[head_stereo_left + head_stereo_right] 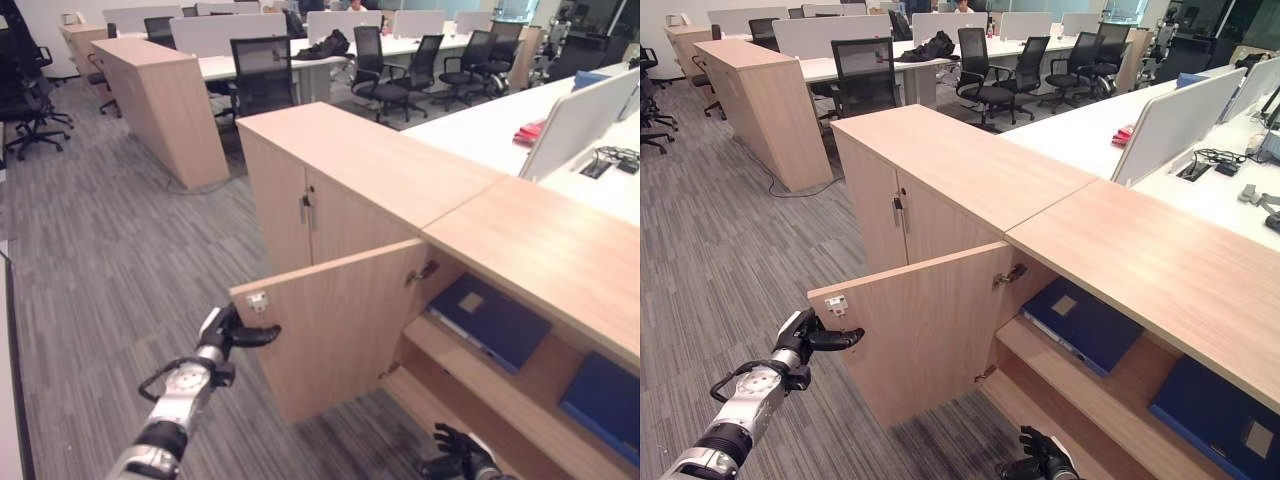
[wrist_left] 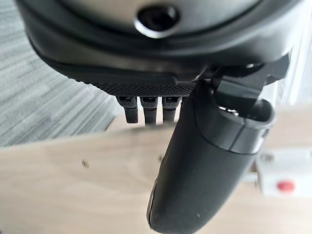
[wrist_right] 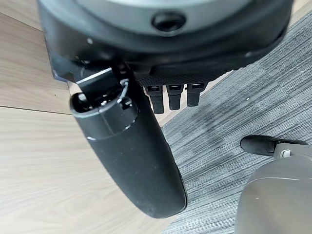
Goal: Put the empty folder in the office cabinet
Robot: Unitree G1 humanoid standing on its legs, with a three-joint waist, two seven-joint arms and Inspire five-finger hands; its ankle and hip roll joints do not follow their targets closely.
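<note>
Right hand [image 1: 462, 458] is seen at the bottom edge, right of centre, low by the carpet [image 1: 90, 250]; fingers are loosely spread, nothing is held. Left hand [image 1: 228, 331] is seen lower left, at the free edge of the open cabinet door [image 1: 335, 320]. Its thumb is stretched along the door's edge; in the wrist view the fingers [image 2: 148, 108] are nearly straight at the top edge of the panel, so the door is judged not to be gripped. A small white catch [image 1: 258, 299] is seen on the door's upper corner, just beside the hand.

Right of centre, the cabinet [image 1: 520, 240] interior is exposed: one blue folder [image 1: 490, 318] lies flat on the upper shelf [image 1: 470, 365], and a second blue folder [image 1: 606, 400] is seen at the far right edge. The task's folder is taken to be one of these; which one cannot be told.

Upper frame: desks [image 1: 480, 125] and office chairs [image 1: 262, 72].

Risks: door is probably due to be shut. If it is swung fast, the left fingers could be pinched at the frame, or the right hand could be caught below the door. A folder overhanging the shelf would block closing.
</note>
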